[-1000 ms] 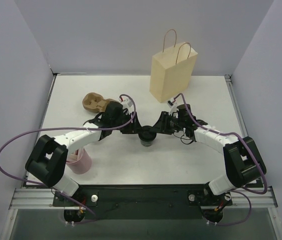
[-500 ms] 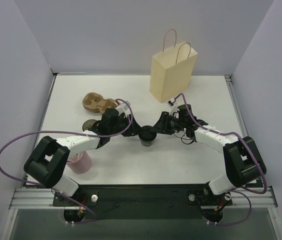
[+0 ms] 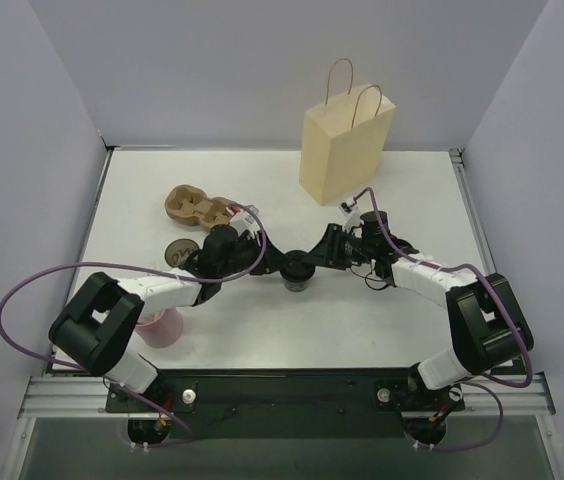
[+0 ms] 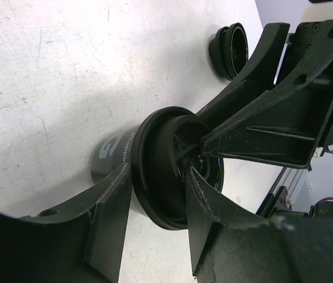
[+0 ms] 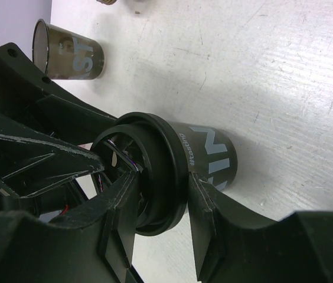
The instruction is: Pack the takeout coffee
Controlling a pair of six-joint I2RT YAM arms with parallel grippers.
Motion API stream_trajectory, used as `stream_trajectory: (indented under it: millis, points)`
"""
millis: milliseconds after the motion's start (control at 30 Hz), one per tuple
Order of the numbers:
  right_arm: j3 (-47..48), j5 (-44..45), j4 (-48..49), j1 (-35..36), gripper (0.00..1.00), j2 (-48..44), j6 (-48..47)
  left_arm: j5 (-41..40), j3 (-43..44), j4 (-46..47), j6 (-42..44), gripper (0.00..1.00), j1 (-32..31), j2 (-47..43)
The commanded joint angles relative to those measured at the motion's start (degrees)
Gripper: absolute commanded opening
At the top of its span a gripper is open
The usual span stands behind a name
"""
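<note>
coffee cup [image 3: 295, 273] centre of table [image 3: 292, 335] | bag [image 3: 345, 150] behind, right | tray [image 3: 192, 206] behind, left

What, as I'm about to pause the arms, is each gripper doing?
Left gripper: closed on the takeout coffee at its lid.
Right gripper: closed on the same takeout coffee at its lid.

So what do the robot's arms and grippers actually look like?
The two arms match. The left arm and the right arm each have white links between chunky black joint housings, and a purple cable loops along each one. The left gripper and the right gripper are matte black, with flat, angular fingers whose edges are scuffed pale.
</note>
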Motion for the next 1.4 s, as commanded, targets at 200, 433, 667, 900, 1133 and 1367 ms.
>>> stream_trajectory:
  millis: [200,433,667,900,1133,1367]
  points:
    - [-5.31,6.37,-7.32,-0.05,0.29,3.63,-3.61,-4.65,-10.08,-10.49,4.67,0.24,-1.61,6.68]
    - [-5.67,7.34,-7.85,-0.93,0.29,4.33,-4.05,-3.86,-10.26,-7.85,4.05,0.18,-1.61,10.45]
    - [-5.75,8.13,-9.08,-1.54,0.29,3.46,-4.40,-4.29,-10.97,-8.81,4.93,0.38,-1.52,9.58]
    - [-5.40,8.13,-9.43,-1.81,0.28,3.10,-4.32,-4.04,-9.21,-12.68,7.39,0.44,-1.52,8.17]
    - [-6.02,8.22,-9.43,-2.95,0.28,3.19,-4.14,-1.39,-9.82,-12.68,7.04,0.34,-1.17,9.40]
    - [-6.55,7.87,-8.64,-3.22,0.28,3.28,-3.88,-2.71,-12.20,-9.61,6.16,0.34,-0.82,12.83]
